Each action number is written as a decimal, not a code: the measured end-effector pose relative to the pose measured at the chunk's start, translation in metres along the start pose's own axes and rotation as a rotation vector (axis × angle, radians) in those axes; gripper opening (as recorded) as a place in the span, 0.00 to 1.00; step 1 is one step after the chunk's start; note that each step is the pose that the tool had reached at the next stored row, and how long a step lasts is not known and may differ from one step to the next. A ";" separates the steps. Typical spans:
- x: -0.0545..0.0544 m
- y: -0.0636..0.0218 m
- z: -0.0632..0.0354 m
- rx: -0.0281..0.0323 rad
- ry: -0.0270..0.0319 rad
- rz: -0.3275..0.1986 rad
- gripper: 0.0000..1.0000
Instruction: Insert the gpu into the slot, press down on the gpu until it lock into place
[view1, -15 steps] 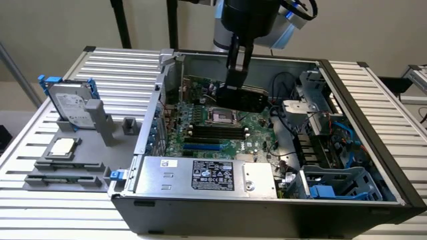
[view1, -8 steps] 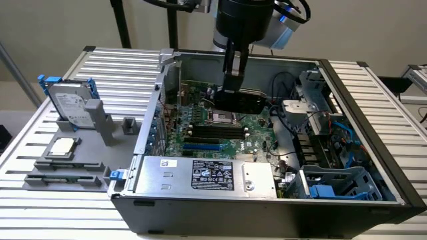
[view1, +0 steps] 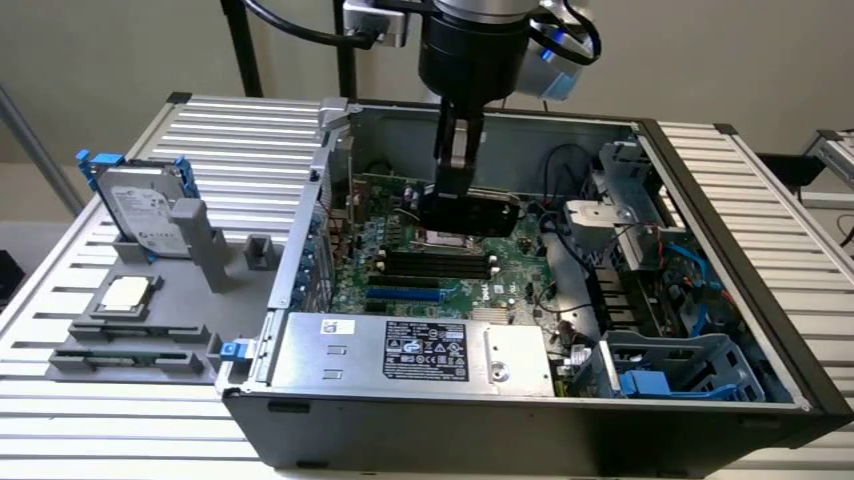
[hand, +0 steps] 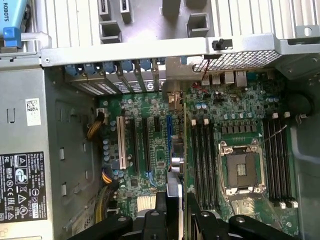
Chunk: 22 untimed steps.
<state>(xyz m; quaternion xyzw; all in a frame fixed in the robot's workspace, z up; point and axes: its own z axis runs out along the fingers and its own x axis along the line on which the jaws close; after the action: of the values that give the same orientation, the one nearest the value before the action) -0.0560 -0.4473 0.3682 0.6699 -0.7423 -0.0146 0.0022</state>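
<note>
The gpu (view1: 474, 213) is clamped at its upper edge by the gripper (view1: 451, 186) and held raised over the board, not seated in the slot (hand: 169, 134). From the wrist, its thin green edge is seen parallel to the slot and just beside it (toward the memory slots (hand: 202, 160)). The slot is only partly in view, its lower part hidden by the gpu and gripper. Past the slot's other side the power supply (view1: 414, 350) is set well apart, and blue latches (hand: 122, 66) are ranged beyond the slot's end.
</note>
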 end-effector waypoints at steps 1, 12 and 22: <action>0.000 0.0002 0.0004 -0.0001 0.0002 -0.001 0.26; 0.001 0.0041 0.0066 0.0001 0.0000 -0.001 0.26; 0.002 0.0121 0.0251 0.0000 0.0001 -0.011 0.26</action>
<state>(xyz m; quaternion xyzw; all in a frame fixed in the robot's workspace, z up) -0.0688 -0.4475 0.3434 0.6738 -0.7387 -0.0146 0.0022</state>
